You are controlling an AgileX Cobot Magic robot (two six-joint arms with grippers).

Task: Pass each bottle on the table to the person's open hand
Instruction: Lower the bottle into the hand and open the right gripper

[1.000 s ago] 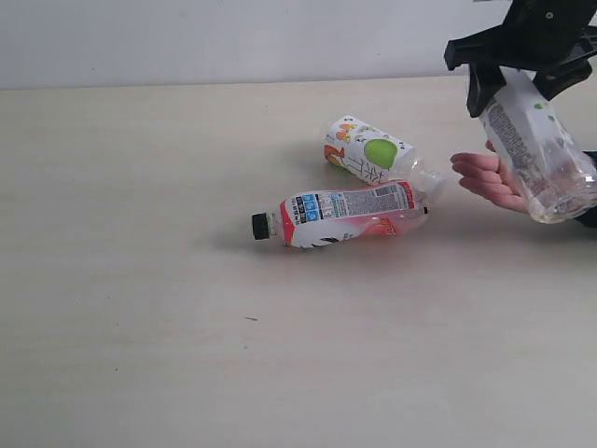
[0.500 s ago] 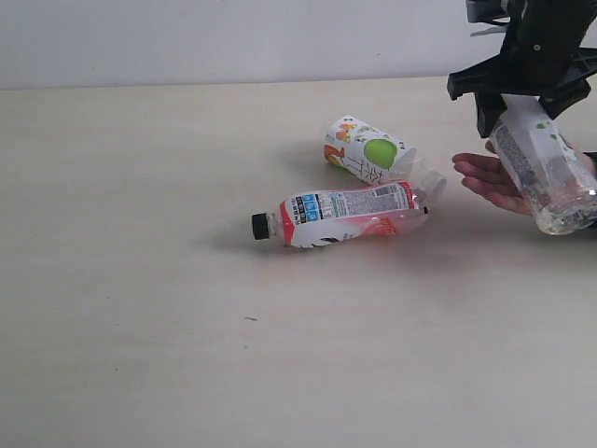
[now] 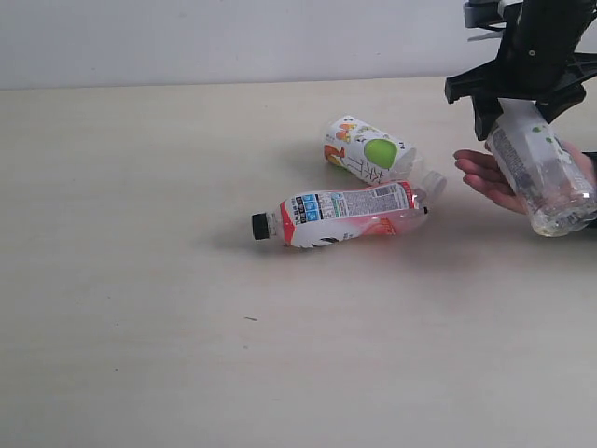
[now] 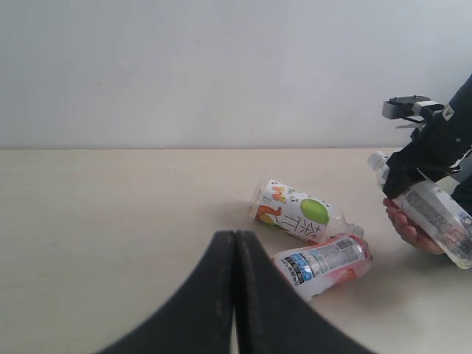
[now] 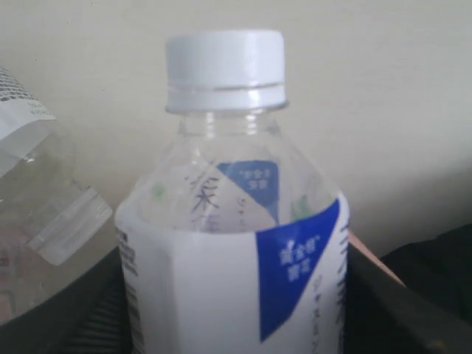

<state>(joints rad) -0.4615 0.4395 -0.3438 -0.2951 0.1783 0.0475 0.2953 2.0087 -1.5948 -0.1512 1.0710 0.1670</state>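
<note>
Clamping the white-cap bottle (image 3: 543, 173) at the person's open hand (image 3: 487, 177), the right gripper (image 3: 511, 105) is doing the handover, left gripper (image 4: 234, 247) pinched together, empty; next prob. needing lowering & release.

The table (image 3: 140, 280) looks like pale wood, matt, with a faint grain. The white-capped bottle (image 3: 546, 177), the red-and-white bottle (image 3: 345, 213) and the green-apple bottle (image 3: 368, 154) are of clear glossy plastic, each with a smooth printed label (paper or film, this cannot be told). The white cap (image 5: 225, 63) is smooth plastic. The left gripper (image 4: 235, 243) is black, matt and slightly rough.
</note>
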